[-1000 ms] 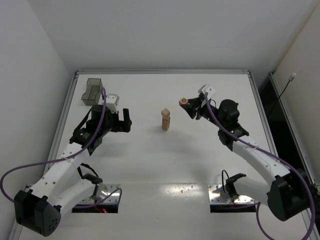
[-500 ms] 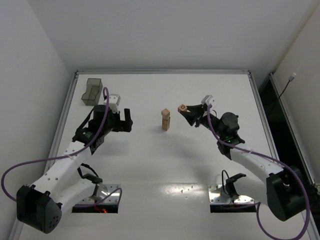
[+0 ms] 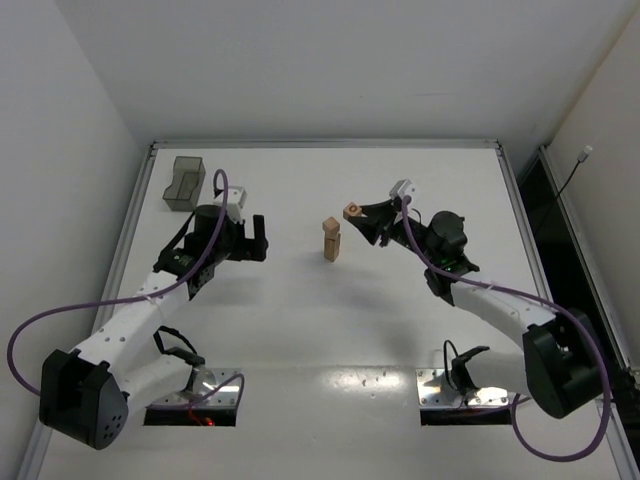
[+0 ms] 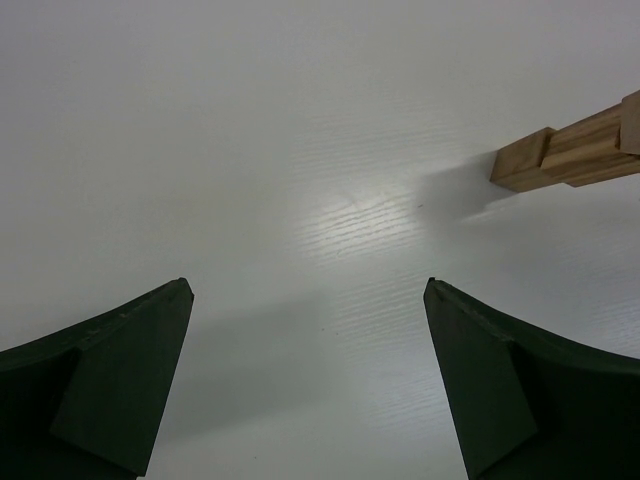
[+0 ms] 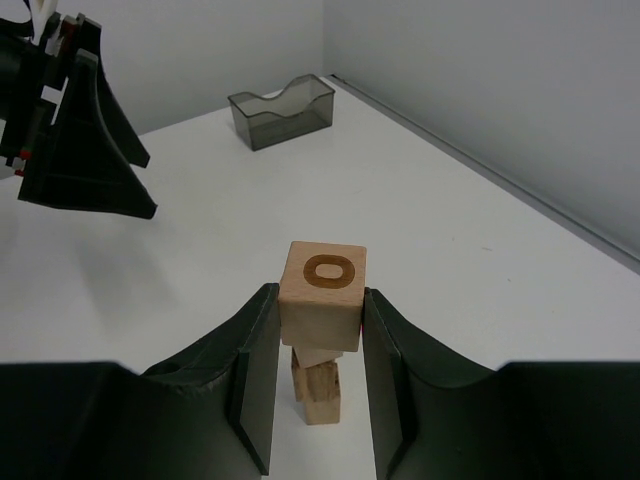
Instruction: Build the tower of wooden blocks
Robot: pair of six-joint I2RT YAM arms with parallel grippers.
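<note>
The tower [image 3: 331,240] is a narrow column of tan wooden cubes near the table's middle; it also shows in the right wrist view [image 5: 320,385] and at the right edge of the left wrist view [image 4: 575,157]. My right gripper [image 3: 355,213] is shut on a wood block [image 5: 321,297] marked with a dark ring, held in the air just right of and above the tower's top. My left gripper [image 3: 258,240] is open and empty, left of the tower, its fingers [image 4: 110,385] wide apart over bare table.
A dark grey translucent bin [image 3: 185,182] stands at the back left of the table and shows in the right wrist view [image 5: 281,110]. A raised rim [image 3: 325,144] runs along the table's far edge.
My right gripper has carried the ringed block leftward to beside the tower's top. The left arm has shifted slightly down and right, still open.
</note>
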